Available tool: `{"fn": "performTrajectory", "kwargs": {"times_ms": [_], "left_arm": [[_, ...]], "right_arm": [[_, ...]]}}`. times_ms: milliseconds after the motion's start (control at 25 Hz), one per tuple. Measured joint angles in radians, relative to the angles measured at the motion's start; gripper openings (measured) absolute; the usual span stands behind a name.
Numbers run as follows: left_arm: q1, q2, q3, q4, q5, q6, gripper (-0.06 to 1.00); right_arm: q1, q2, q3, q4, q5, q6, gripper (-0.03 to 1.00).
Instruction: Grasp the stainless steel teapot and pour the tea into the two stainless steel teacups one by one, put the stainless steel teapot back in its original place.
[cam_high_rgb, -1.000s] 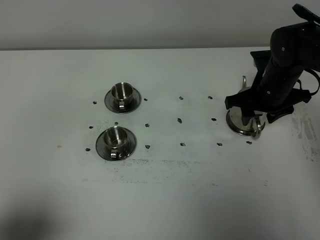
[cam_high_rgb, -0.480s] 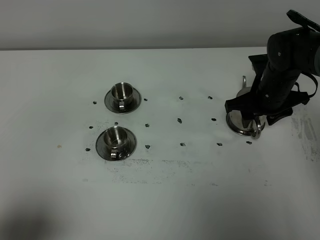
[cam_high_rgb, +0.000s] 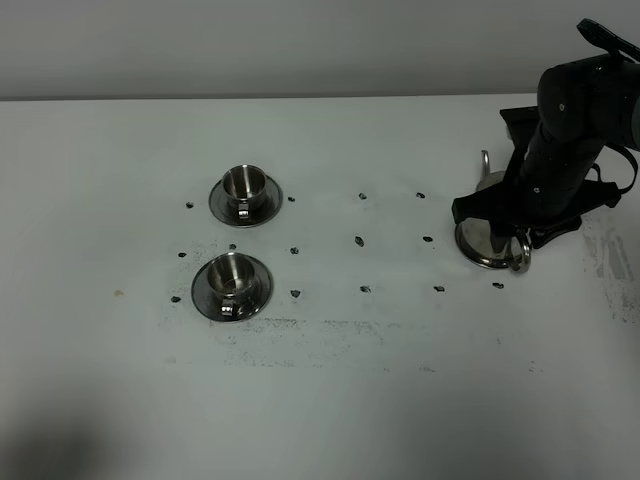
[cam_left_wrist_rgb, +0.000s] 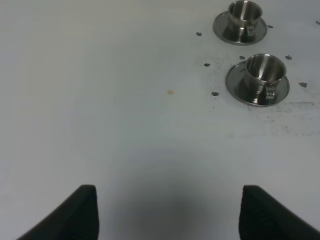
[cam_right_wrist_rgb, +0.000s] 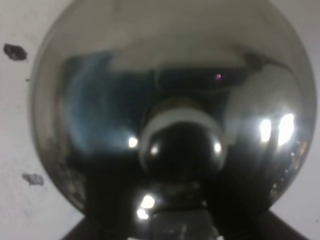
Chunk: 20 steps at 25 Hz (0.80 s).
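Teapot (cam_right_wrist_rgb: 100, 100) mirror-glossy steel; cups (cam_high_rgb: 240, 183) shiny metal; table (cam_high_rgb: 350, 380) matt.

White table (cam_high_rgb: 400, 400), matt and plain, peppered with small black dabs (cam_high_rgb: 359, 241) in loose rows across the middle. Grey scuffing smears the white just below them, toward six o'clock. Out near nine o'clock there's one tiny orange-brown spot (cam_high_rgb: 118, 293). The far cup (cam_high_rgb: 243, 184) and the near cup (cam_high_rgb: 231, 272) are both bright silver, darker grey down in their hollows. At three o'clock the teapot (cam_high_rgb: 478, 252) is mirror silver; up close its dome carries black and bluish reflections with white glints. Over it, a black arm (cam_high_rgb: 570, 130). The wall (cam_high_rgb: 300, 40) at twelve o'clock is plain pale grey. A soft grey shadow sits at seven o'clock.
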Motion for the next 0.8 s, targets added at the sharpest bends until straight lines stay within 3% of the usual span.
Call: {"fn": "performTrajectory", "kwargs": {"times_ms": [240,800], "left_arm": [[0.0,0.0,0.0,0.0,0.0,0.0,0.58],[0.0,0.0,0.0,0.0,0.0,0.0,0.58]], "right_arm": [[0.0,0.0,0.0,-0.001,-0.012,-0.069,0.2],[-0.002,-0.026,-0.001,0.02,-0.007,-0.191,0.2]]}}
